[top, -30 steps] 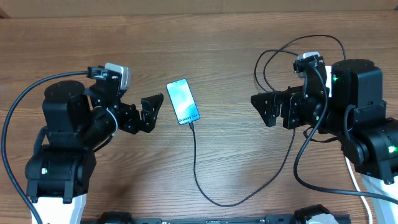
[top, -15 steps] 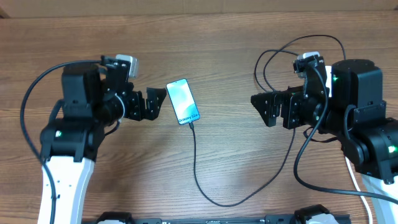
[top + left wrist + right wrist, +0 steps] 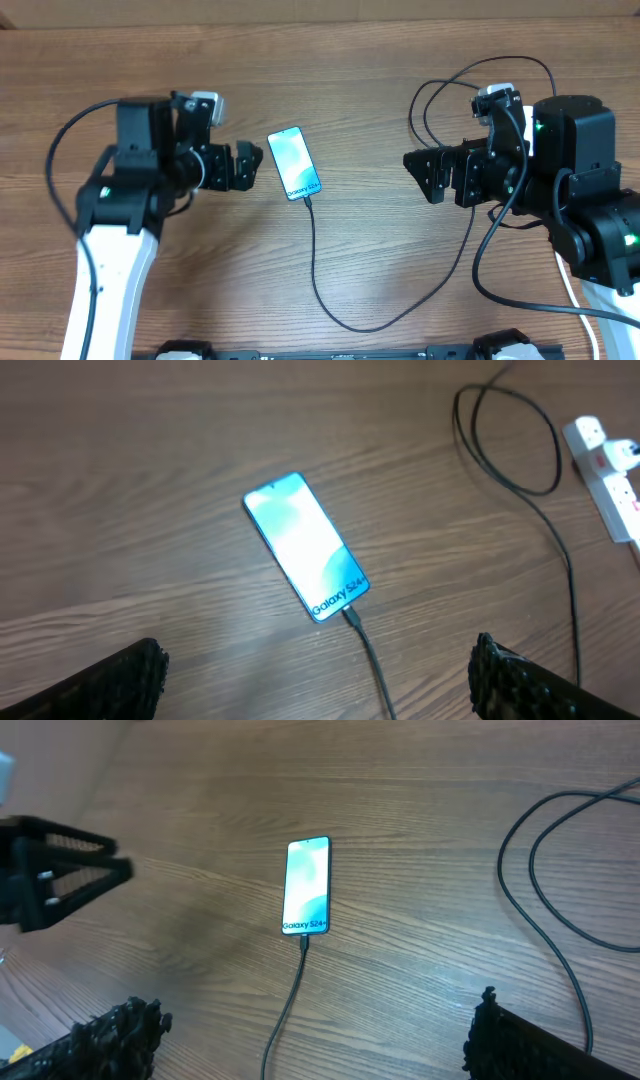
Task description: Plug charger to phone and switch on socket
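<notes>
The phone [image 3: 295,163] lies flat on the wooden table with its blue-teal screen lit; it also shows in the left wrist view [image 3: 306,546] and right wrist view [image 3: 307,886]. The charger's black cable [image 3: 318,268] has its connector tip in the phone's near end [image 3: 352,618] and loops toward the right. The socket, a white power strip [image 3: 607,473], shows only at the left wrist view's right edge. My left gripper [image 3: 244,165] is open and empty just left of the phone. My right gripper [image 3: 424,173] is open and empty, well right of the phone.
Black cables loop on the table at the far right [image 3: 440,95], also seen in the right wrist view [image 3: 560,880]. The right arm's base [image 3: 590,200] hides the area where the power strip lies in the overhead view.
My left arm has swung down and to the right, bringing its open gripper closer to the phone's left side. The right arm, phone and cable have not moved.
</notes>
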